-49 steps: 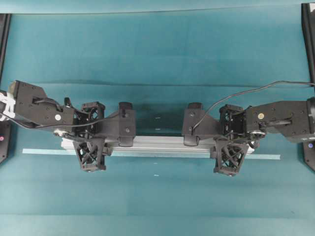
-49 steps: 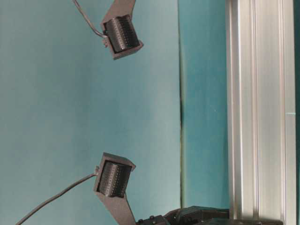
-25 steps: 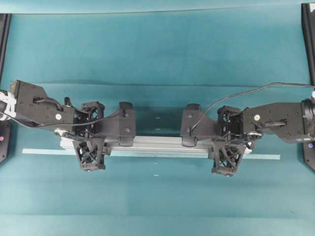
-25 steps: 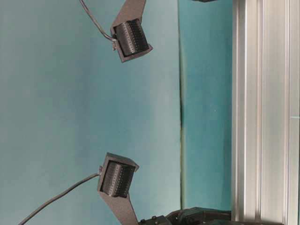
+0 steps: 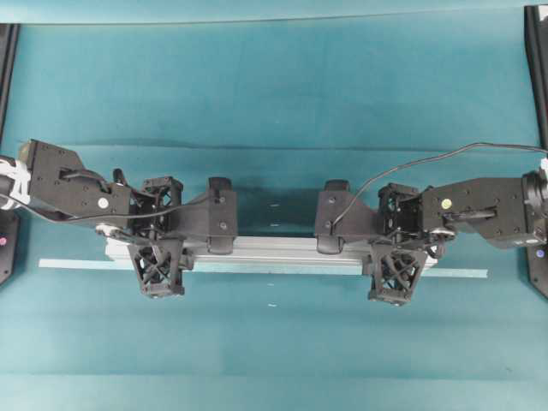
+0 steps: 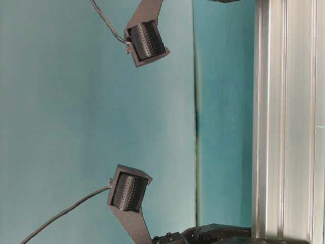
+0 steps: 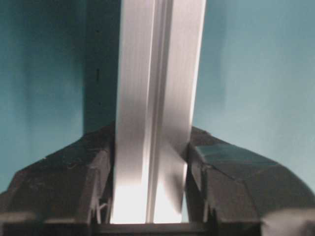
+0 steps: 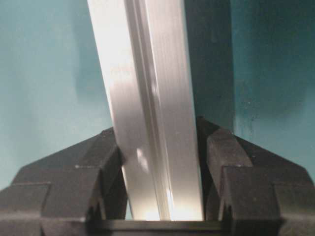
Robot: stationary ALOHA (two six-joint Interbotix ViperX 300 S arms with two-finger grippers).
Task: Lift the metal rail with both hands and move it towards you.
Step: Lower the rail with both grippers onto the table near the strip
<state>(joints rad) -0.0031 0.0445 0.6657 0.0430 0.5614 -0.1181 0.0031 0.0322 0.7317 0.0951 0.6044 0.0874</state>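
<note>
No readable brand or label anywhere. You've got the long silver grooved aluminium rail (image 5: 274, 250) lying 9-to-3 across the teal worktop (image 5: 274, 86), just below centre. Left tool (image 5: 157, 231) pinches it near the 9 o'clock end; wrist view shows both fingers (image 7: 78, 177) pressed on the rail sides. Right tool (image 5: 398, 235) pinches it near the 3 o'clock end, same way. Thin pale tape strip (image 5: 73, 264) runs parallel, touching the rail's 6 o'clock side, sticking out past both ends. Black cable (image 5: 411, 164) arcs over the right arm.
</note>
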